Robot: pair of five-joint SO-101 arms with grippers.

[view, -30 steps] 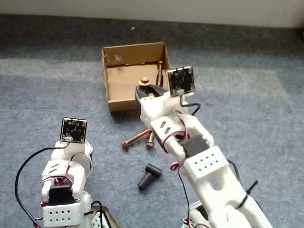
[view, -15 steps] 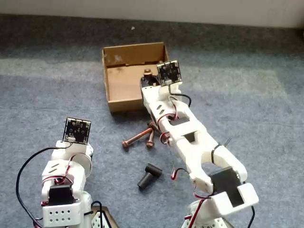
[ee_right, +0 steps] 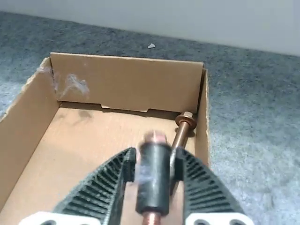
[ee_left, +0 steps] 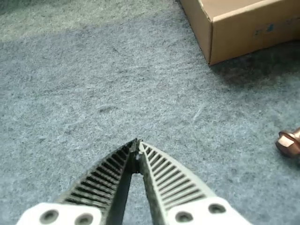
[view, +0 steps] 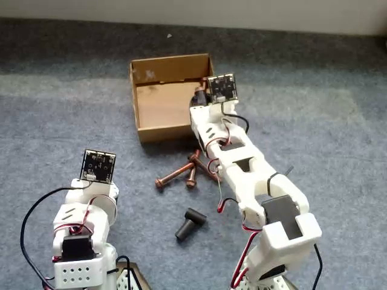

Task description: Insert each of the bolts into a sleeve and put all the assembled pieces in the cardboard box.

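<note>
Over cardboard box (ee_right: 126,84) floor, sleeved bolt (ee_right: 152,176).

The surface (view: 72,121) is grey and felt-like, a sort of short carpet, with a paler band running across it level with the cardboard box (view: 158,133). The box sits flat on it, open side up. Just off the box's near wall lies a loose cluster of copper bolts: a long bolt (view: 175,174) lying slantwise, a shorter bolt (view: 191,177) right beside its threaded end, and a third bolt (view: 195,158), partly hidden, closest to the box. Farther from the box, beyond the bolts and apart from them, two black sleeves lie on their sides.
</note>
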